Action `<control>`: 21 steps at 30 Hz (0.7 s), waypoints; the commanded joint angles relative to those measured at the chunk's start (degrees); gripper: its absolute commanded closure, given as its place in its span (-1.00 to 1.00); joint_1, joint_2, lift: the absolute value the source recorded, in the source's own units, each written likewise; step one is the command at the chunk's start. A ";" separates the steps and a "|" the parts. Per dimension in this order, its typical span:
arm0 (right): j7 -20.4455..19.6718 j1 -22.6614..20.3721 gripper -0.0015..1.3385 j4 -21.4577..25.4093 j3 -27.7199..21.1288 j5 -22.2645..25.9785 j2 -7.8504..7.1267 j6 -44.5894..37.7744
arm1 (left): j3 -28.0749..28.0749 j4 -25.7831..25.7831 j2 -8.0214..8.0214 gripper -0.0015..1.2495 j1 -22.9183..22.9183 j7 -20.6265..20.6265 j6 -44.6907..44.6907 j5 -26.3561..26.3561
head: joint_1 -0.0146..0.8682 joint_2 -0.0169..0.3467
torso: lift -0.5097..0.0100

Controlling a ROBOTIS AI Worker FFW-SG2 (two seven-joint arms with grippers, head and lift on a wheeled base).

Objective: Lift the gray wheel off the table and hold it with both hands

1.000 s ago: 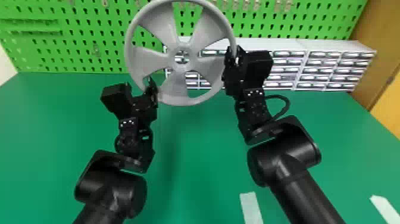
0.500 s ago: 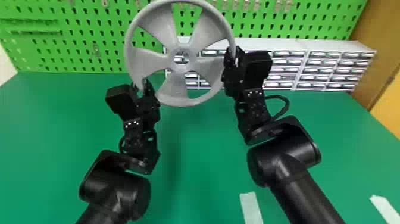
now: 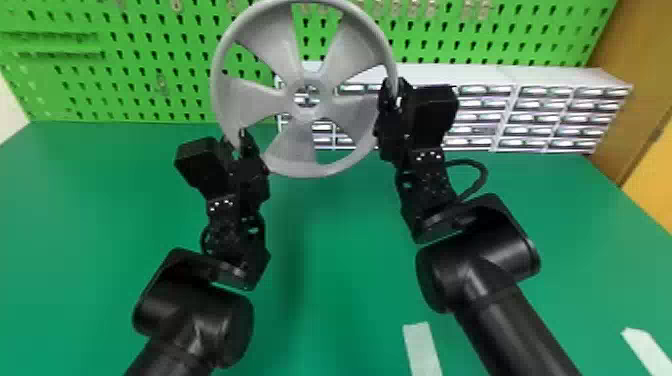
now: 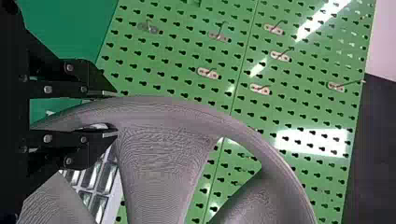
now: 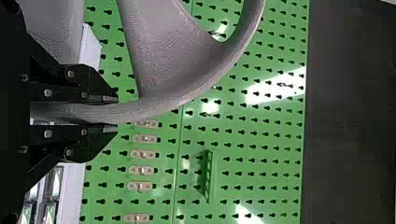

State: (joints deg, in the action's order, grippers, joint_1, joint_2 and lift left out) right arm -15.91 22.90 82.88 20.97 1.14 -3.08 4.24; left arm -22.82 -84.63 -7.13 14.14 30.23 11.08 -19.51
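Above the green worktop (image 3: 325, 280), the left tool (image 3: 242, 142) and the right tool (image 3: 392, 97) are both at the rim of the gray wheel (image 3: 295, 145), the right one clamped on it. The wheel is suspended between both tools, off the worktop. Beyond the tools: white drawer units (image 3: 515, 105), then a green pegboard (image 3: 140, 75).

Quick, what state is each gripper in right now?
Left gripper: at the wheel; can't tell whether open or closed.
Right gripper: closed, holding the wheel.
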 commanded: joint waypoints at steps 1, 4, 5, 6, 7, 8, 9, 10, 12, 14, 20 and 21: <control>0.01 -0.05 0.63 0.00 0.21 0.00 -0.08 0.07 | 0.41 -0.01 -0.08 0.51 0.01 0.00 0.00 -0.35 | 0.64 -0.82 | 0.59; 0.01 -0.05 0.63 0.00 0.21 0.00 0.00 -0.02 | 0.49 -0.01 -0.08 0.55 0.01 0.00 0.00 -0.62 | 0.64 -0.82 | 0.59; 0.01 -0.05 0.63 0.00 0.21 -0.09 0.00 -0.02 | 0.58 -0.01 -0.08 0.59 0.01 0.00 0.00 -0.62 | 0.64 -0.82 | 0.59; 0.01 -0.05 0.63 0.00 0.21 -0.09 0.00 0.07 | 0.49 -0.01 -0.08 0.61 0.10 0.00 0.00 -0.62 | 0.64 -0.82 | 0.59; 0.01 -0.05 0.63 0.00 0.21 -0.09 -0.08 0.07 | 0.41 -0.01 -0.08 0.61 0.10 0.00 0.00 -0.62 | 0.64 -0.82 | 0.59; 0.01 -0.05 0.63 0.00 0.04 -0.09 0.00 -0.02 | 0.32 -0.01 -0.08 0.61 0.10 0.00 0.00 -0.62 | 0.64 -0.82 | 0.59; 0.01 -0.05 0.63 0.00 0.04 -0.09 0.00 0.07 | 0.32 0.08 -0.08 0.61 0.18 0.00 0.00 -0.62 | 0.64 -0.82 | 0.59; 0.01 -0.05 0.63 0.00 0.04 -0.09 0.00 0.07 | 0.32 -0.01 -0.08 0.61 0.18 0.00 0.00 -0.62 | 0.64 -0.82 | 0.59; 0.01 -0.05 0.63 0.00 0.21 -0.09 0.00 -0.02 | 0.14 -0.01 -0.17 0.61 0.18 0.00 0.00 -0.53 | 0.64 -0.82 | 0.59; 0.01 -0.05 0.63 0.00 0.04 -0.09 0.00 -0.02 | 0.05 -0.01 -0.17 0.61 0.18 0.00 0.00 -0.53 | 0.64 -0.82 | 0.59; 0.01 -0.13 0.63 -0.09 0.04 -0.18 -0.08 -0.02 | 0.23 0.08 -0.43 0.61 0.36 -0.09 0.00 -0.53 | 0.64 -0.82 | 0.59; 0.01 -0.13 0.63 0.00 0.21 -0.18 -0.08 0.07 | 0.23 0.08 -0.52 0.61 0.36 -0.09 0.00 -0.62 | 0.64 -0.82 | 0.59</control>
State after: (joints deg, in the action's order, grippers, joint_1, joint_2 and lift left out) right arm -15.91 22.82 82.87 21.02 1.01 -3.12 4.23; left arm -22.71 -84.61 -7.47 14.39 30.21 11.07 -20.04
